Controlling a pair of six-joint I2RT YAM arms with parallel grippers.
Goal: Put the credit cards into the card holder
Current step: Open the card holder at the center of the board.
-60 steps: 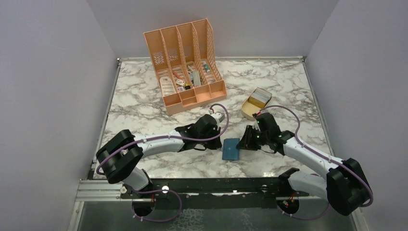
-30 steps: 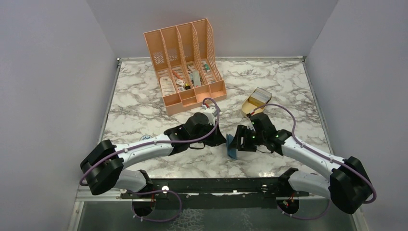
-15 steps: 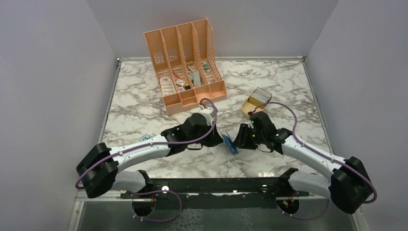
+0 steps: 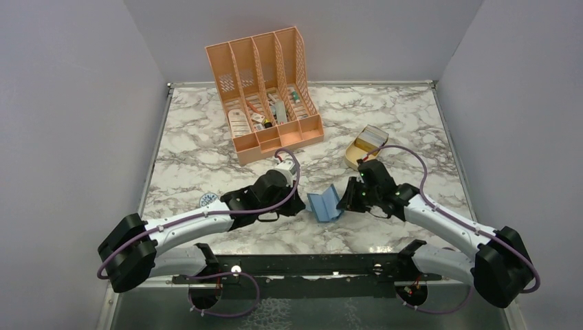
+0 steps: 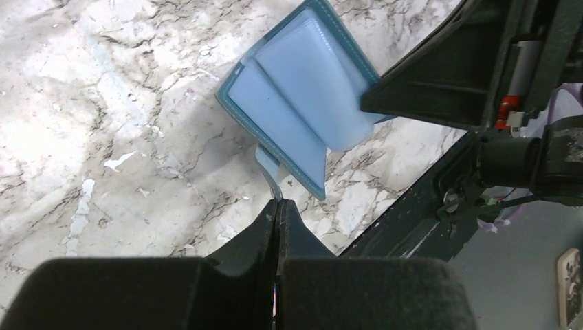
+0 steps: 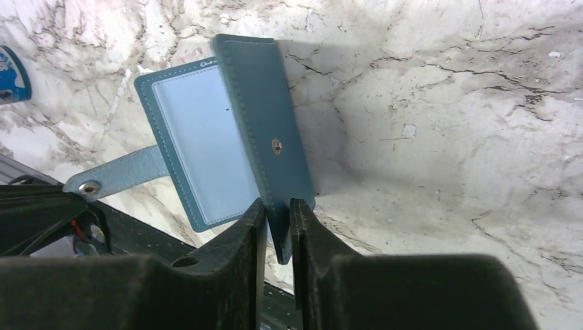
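Observation:
The teal-blue card holder (image 4: 323, 205) stands open in a V between my two grippers, its paler blue inside facing up. My left gripper (image 4: 297, 205) is shut on its snap tab (image 5: 269, 165), fingertips closed at the tab's end (image 5: 278, 205). My right gripper (image 4: 347, 199) holds the edge of the outer cover (image 6: 265, 124), which has a small snap stud; it shows in the right wrist view (image 6: 278, 214). The pale inner pocket (image 6: 203, 148) is open and holds nothing. The credit cards (image 4: 375, 137) stand in the tan oval tray (image 4: 352, 159) behind the right arm.
The peach desk organizer (image 4: 265, 96) with small items stands at the back centre. A round blue-white disc (image 4: 208, 199) lies by the left arm, also at the left edge of the right wrist view (image 6: 10, 72). The table's front rail (image 4: 309, 262) is just below the holder.
The holder lay shut and flat on the table. My right gripper lifted it on edge, my left gripper took the tab and drew back left, and the holder has opened.

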